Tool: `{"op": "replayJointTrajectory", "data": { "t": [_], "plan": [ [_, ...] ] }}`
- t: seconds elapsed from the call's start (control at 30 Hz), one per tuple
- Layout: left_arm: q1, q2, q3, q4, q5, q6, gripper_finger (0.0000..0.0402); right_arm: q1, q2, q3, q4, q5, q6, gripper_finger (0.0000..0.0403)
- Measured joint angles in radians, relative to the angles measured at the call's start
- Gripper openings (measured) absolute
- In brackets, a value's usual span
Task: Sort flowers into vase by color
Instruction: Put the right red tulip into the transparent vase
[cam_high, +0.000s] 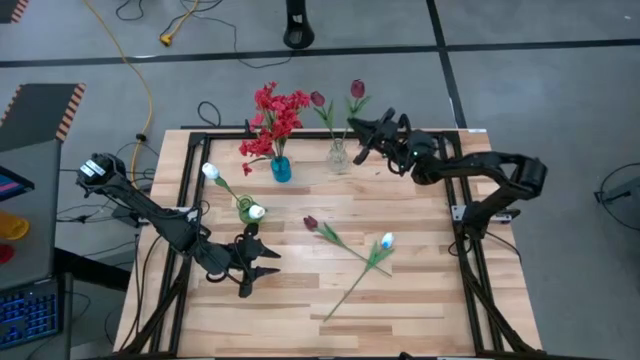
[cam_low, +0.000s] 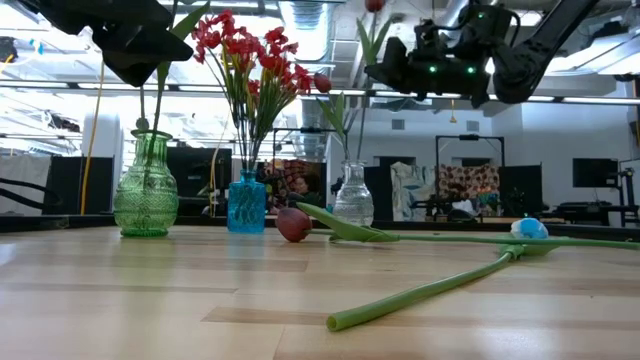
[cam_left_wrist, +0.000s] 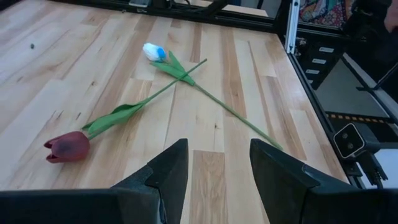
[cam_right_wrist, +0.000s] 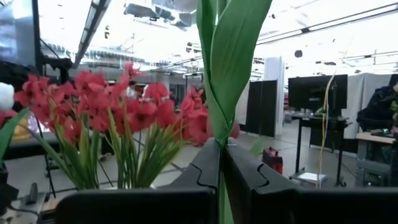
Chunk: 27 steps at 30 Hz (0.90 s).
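One maroon tulip (cam_high: 357, 89) is being pinched by the right gripper (cam_high: 362, 138) above the clear vase (cam_high: 339, 156), needing lowering in, while the left gripper (cam_high: 262, 271) is waiting spread.

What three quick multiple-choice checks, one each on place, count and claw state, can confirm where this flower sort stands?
1. Where does the blue vase stand?
A. between the green vase and the clear vase
B. lying at the table's front edge
C. in the left claw

2. How many flowers lie flat on the table?
A. none
B. two
C. five

3. What is the right claw doing?
A. open and empty
B. shut on a maroon tulip stem
C. shut on the blue vase

Answers:
1 A: low view shows it between the green vase and clear vase.
2 B: a maroon tulip and a white tulip lie crossed.
3 B: its fingers pinch the green stem.
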Motion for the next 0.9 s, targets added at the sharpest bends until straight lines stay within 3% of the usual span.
{"op": "replayJointTrajectory", "data": {
  "t": [0.63, 0.9],
  "plan": [
    [0.0, 0.0, 0.0, 0.0, -0.004, -0.002, 0.016, 0.0, 0.114, 0.003, 0.009, 0.007, 0.007, 0.004],
    [0.0, 0.0, 0.0, 0.0, -0.004, -0.002, 0.016, 0.0, 0.109, 0.004, 0.004, 0.008, 0.007, 0.0077]
  ]
}}
